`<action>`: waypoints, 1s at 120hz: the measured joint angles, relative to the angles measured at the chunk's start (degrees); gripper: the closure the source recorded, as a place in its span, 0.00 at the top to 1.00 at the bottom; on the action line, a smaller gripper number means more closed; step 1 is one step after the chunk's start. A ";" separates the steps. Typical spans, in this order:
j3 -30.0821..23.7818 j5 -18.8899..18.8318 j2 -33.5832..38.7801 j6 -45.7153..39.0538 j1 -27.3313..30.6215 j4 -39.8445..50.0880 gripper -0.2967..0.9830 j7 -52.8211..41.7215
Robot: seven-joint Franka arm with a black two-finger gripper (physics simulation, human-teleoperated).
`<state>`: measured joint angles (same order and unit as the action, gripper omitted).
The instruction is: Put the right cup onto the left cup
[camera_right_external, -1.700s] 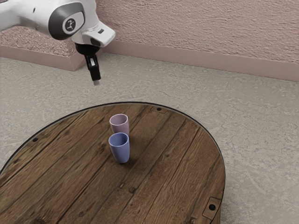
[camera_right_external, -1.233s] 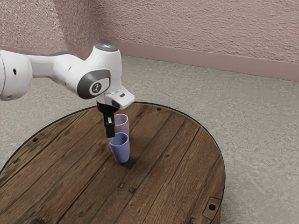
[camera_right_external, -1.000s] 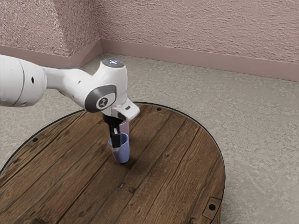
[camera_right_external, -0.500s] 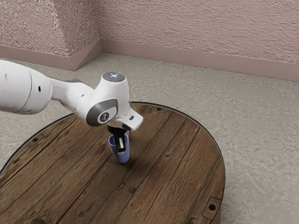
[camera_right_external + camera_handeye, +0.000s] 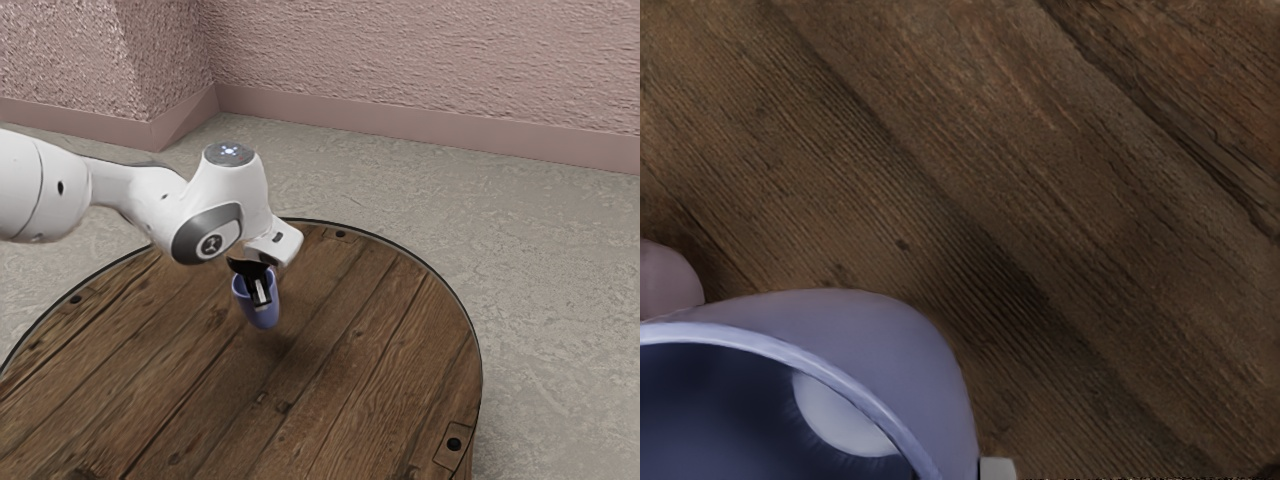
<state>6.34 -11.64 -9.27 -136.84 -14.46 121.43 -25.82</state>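
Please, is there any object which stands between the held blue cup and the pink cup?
Nothing visible stands between them. The blue cup, held by the gripper, partly overlaps the pink cup in the wrist view, with no third object between.

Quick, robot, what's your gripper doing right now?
My black two-finger gripper: closed, holding the smooth, blue, tapered cup.

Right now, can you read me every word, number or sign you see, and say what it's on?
Nothing I can read.
Round badge on my arm: too small to read.
Lit marks on the arm's top: too small too.
Blue cup: no writing that I can see.
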 joint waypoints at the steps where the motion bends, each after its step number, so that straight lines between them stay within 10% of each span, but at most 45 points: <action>1: 0.00 -0.06 0.25 0.14 -0.03 -0.02 0.16 0.07; 120: 5.17 -6.02 -4.17 24.10 -1.89 -22.73 0.15 -0.29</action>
<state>11.51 -17.66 -13.44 -112.73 -16.36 98.70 -26.10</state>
